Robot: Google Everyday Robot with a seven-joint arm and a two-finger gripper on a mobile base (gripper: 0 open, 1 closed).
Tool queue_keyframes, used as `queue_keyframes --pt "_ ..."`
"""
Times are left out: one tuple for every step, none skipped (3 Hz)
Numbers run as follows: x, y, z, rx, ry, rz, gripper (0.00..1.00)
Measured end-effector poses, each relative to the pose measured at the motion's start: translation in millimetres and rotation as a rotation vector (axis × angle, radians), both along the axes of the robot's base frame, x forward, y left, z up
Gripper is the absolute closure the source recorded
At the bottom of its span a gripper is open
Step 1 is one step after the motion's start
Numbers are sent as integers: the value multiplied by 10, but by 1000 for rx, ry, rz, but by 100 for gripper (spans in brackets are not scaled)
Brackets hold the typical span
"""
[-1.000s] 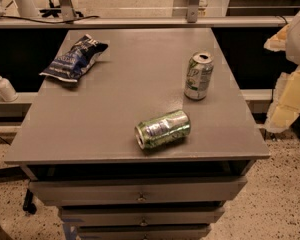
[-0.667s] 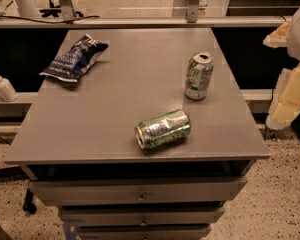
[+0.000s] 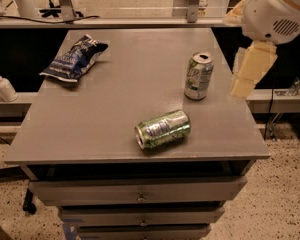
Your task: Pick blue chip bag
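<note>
The blue chip bag lies crumpled at the far left corner of the grey table. It is dark navy with white lettering. My gripper hangs from the white arm over the table's right edge, just right of the upright soda can. It is far from the bag, across the table's width, and holds nothing that I can see.
An upright green-and-silver soda can stands at the right. A second can lies on its side near the front edge. Drawers sit below the tabletop. A white bottle stands on a low ledge at the left.
My arm and gripper have moved left and up, from beyond the table's right side to over its right edge. The bag and cans have not moved.
</note>
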State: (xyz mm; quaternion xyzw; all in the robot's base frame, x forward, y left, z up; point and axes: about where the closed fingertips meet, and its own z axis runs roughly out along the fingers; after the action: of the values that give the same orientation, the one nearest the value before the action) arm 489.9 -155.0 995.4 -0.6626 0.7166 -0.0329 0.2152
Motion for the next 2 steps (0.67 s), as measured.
queue_keyframes --pt "196 463 5 54 -53 61 0" --pt "306 888 10 125 -112 80 0"
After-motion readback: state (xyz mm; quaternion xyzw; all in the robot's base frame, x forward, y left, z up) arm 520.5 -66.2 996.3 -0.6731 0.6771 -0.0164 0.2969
